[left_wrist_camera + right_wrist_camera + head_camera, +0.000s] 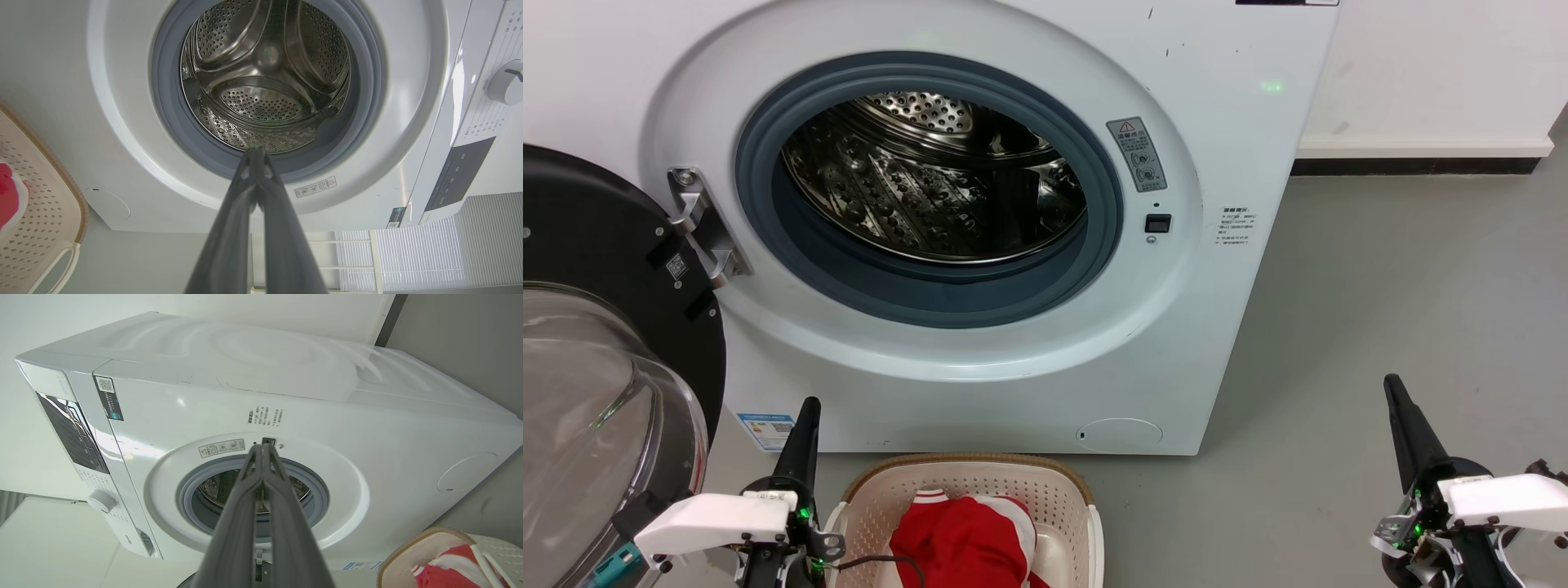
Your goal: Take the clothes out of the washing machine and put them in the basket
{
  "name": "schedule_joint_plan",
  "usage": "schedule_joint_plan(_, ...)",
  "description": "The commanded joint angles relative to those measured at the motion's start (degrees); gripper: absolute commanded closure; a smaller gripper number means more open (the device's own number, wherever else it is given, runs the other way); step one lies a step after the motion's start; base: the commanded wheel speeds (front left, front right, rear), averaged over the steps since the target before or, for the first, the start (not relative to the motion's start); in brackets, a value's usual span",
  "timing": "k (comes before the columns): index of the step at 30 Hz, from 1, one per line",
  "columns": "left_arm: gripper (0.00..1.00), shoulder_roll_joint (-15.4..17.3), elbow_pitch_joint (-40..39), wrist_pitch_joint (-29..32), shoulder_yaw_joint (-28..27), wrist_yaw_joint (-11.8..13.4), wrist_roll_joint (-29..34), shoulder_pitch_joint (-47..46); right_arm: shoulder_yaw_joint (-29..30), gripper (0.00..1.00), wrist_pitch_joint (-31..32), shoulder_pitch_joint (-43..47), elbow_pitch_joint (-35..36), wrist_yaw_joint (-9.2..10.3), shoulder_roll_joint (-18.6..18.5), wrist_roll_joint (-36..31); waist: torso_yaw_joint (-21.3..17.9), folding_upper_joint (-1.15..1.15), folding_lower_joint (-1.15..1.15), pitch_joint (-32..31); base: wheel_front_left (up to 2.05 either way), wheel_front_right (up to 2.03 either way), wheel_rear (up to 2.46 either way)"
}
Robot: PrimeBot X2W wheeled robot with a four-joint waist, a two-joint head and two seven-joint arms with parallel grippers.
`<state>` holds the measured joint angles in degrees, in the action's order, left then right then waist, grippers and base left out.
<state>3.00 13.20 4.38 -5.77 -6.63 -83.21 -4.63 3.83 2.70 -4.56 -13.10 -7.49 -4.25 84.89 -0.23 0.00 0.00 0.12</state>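
Your left tool (807, 410) has its two fingers pressed together with nothing between them, and so does your right tool (1393, 390). The clothes (964, 539) lie in the basket (968, 462), just to the right of the left tool and a little behind its tip. The right tool stands well apart from them, with the heap far off to its left, so your left arm is the nearer one.

Ahead of both tools the washing machine (1241, 327) stands open, its door (588, 392) swung wide to the left of the left tool. The coming move turns on whether any red is in the drum (931, 196). The head view hides its low front behind the grey rim, but the left wrist view looks deeper and shows bare steel. I judge the task done, or nearly.

The near end of basket and heap is cut off, so you cannot tell the heap's long axis.
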Motion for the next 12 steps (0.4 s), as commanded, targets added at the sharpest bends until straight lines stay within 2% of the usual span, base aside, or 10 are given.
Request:
schedule_joint_plan(1,1.0,-0.1,0.1,0.4,-0.2,-0.4,-1.2,-0.8,0.2,1.0,0.4,-1.0,-0.1,-0.01,-0.1,1.3,0.0,0.0,0.0,0.0,0.0,0.0,0.0)
schedule_joint_plan(12,1.0,-0.1,0.6,1.5,-0.7,-0.8,-6.0,-1.6,0.7,1.0,1.7,-1.7,-0.6,0.0,0.0,5.9,0.1,0.0,0.0,0.0,0.0,0.0,0.0)
